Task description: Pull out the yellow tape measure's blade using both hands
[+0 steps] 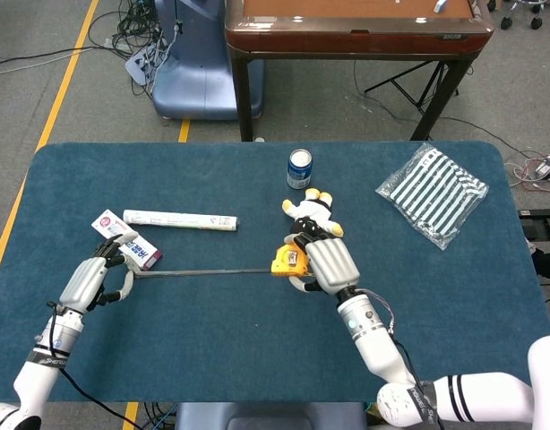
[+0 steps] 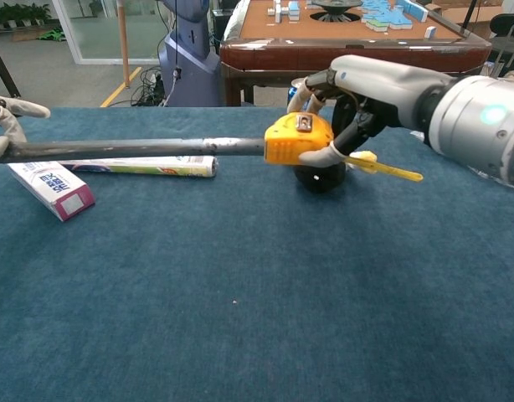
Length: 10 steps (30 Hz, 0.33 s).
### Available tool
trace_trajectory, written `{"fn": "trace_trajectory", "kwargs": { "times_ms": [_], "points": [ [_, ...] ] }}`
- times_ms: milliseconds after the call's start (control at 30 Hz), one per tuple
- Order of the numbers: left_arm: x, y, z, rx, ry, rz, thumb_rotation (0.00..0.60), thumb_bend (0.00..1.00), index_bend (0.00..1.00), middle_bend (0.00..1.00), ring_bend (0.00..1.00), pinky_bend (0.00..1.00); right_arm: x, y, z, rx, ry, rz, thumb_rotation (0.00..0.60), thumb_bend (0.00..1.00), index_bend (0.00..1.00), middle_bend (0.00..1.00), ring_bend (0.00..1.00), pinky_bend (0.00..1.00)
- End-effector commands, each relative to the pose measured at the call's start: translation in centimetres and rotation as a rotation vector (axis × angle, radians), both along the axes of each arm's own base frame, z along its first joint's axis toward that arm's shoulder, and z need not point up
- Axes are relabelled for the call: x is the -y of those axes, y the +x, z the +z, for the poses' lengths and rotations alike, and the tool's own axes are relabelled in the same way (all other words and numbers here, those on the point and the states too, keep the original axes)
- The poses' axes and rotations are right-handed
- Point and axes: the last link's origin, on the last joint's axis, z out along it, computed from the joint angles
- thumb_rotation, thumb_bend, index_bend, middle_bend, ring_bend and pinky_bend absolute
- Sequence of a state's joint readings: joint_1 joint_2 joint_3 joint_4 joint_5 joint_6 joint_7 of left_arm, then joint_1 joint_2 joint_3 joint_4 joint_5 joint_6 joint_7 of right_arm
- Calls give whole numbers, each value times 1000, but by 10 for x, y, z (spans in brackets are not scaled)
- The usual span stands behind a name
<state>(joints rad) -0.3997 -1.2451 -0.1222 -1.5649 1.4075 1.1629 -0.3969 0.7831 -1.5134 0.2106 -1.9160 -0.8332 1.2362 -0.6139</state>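
My right hand (image 1: 327,262) (image 2: 370,92) grips the yellow tape measure case (image 1: 287,262) (image 2: 299,139) above the middle of the blue table. A long grey blade (image 1: 208,271) (image 2: 140,149) runs out of the case to the left. My left hand (image 1: 94,280) (image 2: 4,126) pinches the blade's far end near the table's left side. The blade is stretched straight between the two hands. A yellow strap (image 2: 382,168) hangs from the case under my right hand.
A pink and white box (image 1: 125,242) (image 2: 51,185) and a white tube (image 1: 180,219) (image 2: 148,166) lie at the left. A black, white and yellow plush toy (image 1: 313,211) sits behind my right hand, a can (image 1: 299,168) further back, a striped bag (image 1: 433,192) at right.
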Motion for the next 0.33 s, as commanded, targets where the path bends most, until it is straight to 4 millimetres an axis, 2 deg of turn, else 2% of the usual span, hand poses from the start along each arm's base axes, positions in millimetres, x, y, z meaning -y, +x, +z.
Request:
{"fn": "trace_trajectory", "kwargs": {
  "times_ms": [33, 333],
  "points": [
    [2, -7, 3, -5, -5, 9, 600, 562, 565, 117, 0, 0, -3, -10, 3, 1, 0, -13, 600, 518, 517, 532, 454, 286],
    [5, -19, 12, -24, -15, 26, 600, 563, 566, 118, 0, 0, -13, -33, 3, 20, 13, -61, 600, 519, 517, 533, 454, 286]
  ]
}}
